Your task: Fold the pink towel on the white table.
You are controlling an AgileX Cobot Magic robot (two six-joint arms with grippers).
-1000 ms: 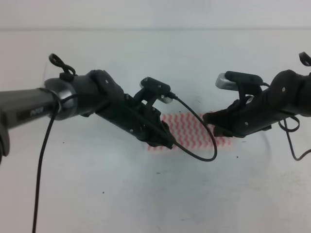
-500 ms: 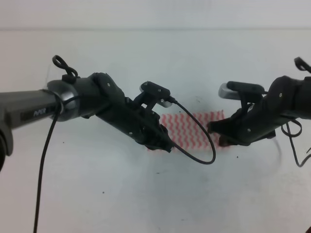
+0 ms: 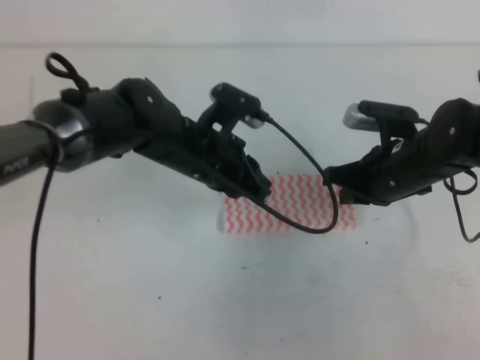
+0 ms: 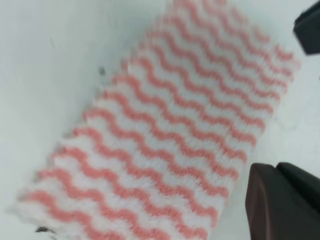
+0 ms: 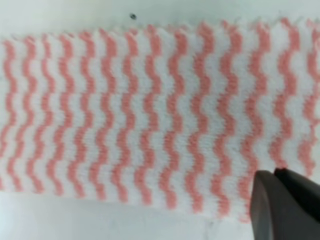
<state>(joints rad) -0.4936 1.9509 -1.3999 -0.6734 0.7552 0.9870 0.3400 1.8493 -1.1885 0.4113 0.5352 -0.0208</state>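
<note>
Overall, the white table (image 3: 150, 300) fills the high view, with the pink towel (image 3: 296, 206) lying flat near its middle as a narrow strip between the two arms. Only this view shows both arms whole; the left gripper (image 3: 259, 191) hangs over the towel's left part and the right gripper (image 3: 334, 191) at its right end. Each wrist view shows the wavy stripes (image 5: 150, 115) close up, plus a dark fingertip (image 4: 280, 200) in the lower right corner. Whether either pair of fingers is spread or pressed together, I cannot tell; neither seems to pinch cloth.
</note>
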